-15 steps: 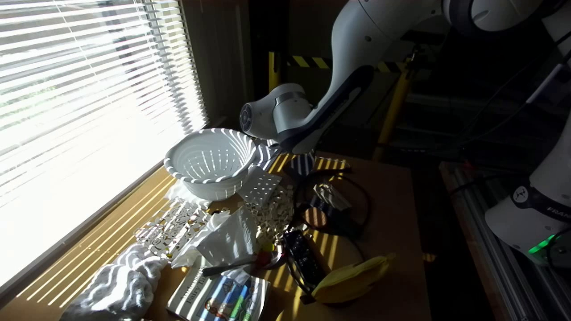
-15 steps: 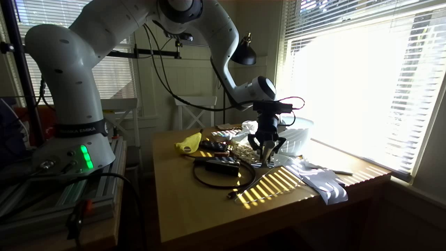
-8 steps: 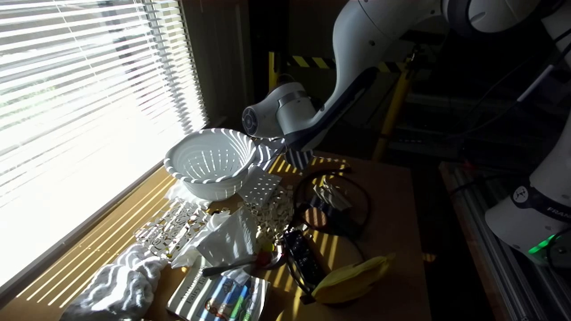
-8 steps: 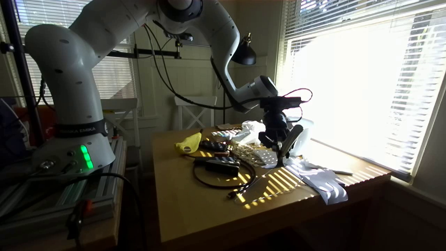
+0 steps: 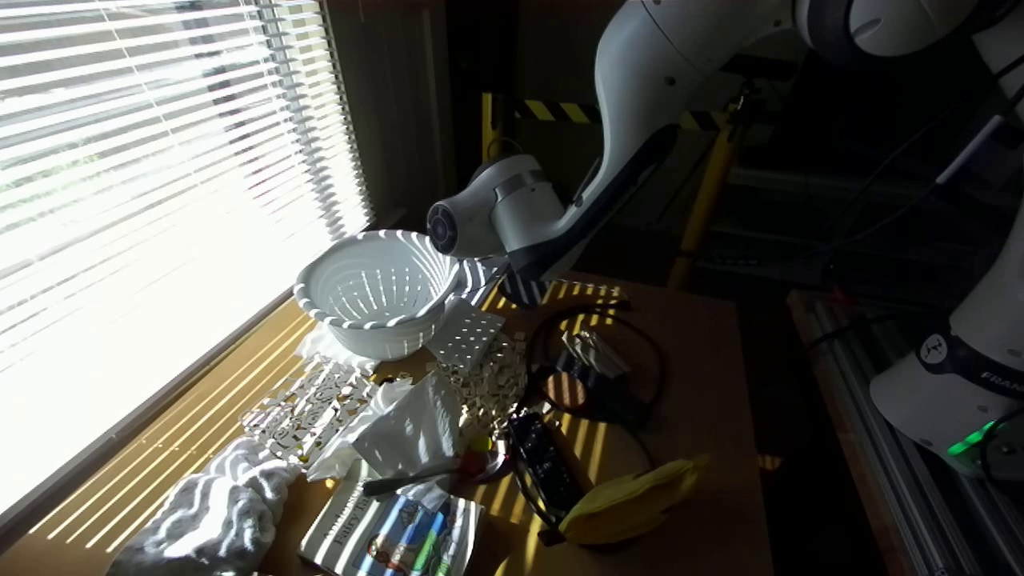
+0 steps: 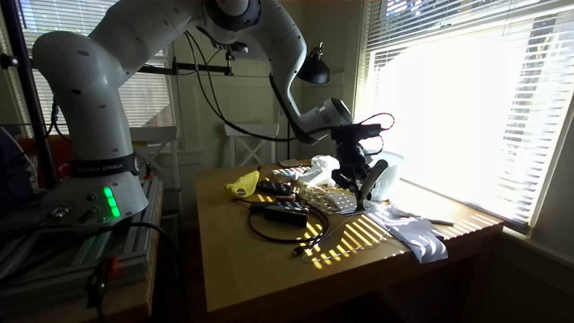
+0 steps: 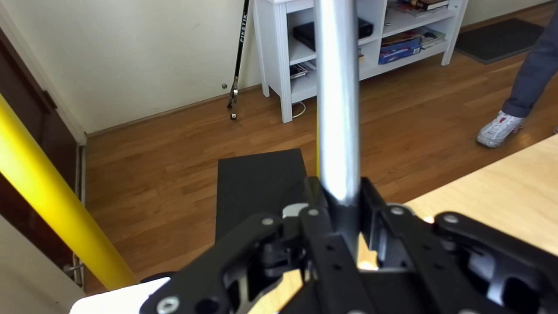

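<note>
A smooth silver metal bar [image 7: 338, 100] runs up through the wrist view, and my gripper [image 7: 339, 194] is shut on it, with a black finger against each side. Its lower part between the fingers looks dark. In an exterior view my gripper [image 6: 358, 190] points down low over the table, near the white colander. The held bar [image 6: 373, 177] leans up to the right there, and a dark end reaches close to the tabletop; contact cannot be told. In the exterior view with the window at left, the arm [image 5: 528, 208] hides the gripper's jaws.
A white colander [image 5: 376, 280] stands by the window blinds. On the table lie a perforated sheet [image 5: 466, 332], a black cable loop [image 6: 291, 242], a yellow banana-shaped thing [image 6: 242, 185], a book [image 5: 400, 528] and grey cloth [image 5: 216, 512]. Paper [image 6: 417, 242] hangs over the edge.
In an exterior view the gripper has turned and shifted right, then slightly back left. The held bar has gone from near upright to leaning right. The table things have not moved.
</note>
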You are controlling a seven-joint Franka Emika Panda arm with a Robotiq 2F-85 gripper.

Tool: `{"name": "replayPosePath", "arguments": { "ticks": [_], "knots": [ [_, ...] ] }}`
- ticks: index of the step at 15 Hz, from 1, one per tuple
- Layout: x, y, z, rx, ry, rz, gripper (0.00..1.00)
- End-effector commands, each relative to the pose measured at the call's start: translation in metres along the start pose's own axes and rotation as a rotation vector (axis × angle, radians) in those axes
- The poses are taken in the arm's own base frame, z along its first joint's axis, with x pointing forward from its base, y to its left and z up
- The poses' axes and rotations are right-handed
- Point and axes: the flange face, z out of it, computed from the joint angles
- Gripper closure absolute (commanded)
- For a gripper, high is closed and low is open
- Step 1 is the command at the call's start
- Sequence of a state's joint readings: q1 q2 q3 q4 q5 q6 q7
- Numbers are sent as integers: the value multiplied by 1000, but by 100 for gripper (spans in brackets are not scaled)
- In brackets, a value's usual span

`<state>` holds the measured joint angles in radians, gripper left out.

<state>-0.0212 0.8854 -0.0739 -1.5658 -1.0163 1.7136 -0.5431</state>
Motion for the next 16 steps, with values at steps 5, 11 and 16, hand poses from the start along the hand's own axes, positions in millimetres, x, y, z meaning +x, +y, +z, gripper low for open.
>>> {"name": "replayPosePath", "arguments": {
  "ticks": [5,11,16],
  "knots": [
    [28,-10,-17,-33,-11,-35,94],
    [47,-20,-22,-37,-3,-65,94],
    [44,-20,4,2,-25,-65,94]
  ]
}}
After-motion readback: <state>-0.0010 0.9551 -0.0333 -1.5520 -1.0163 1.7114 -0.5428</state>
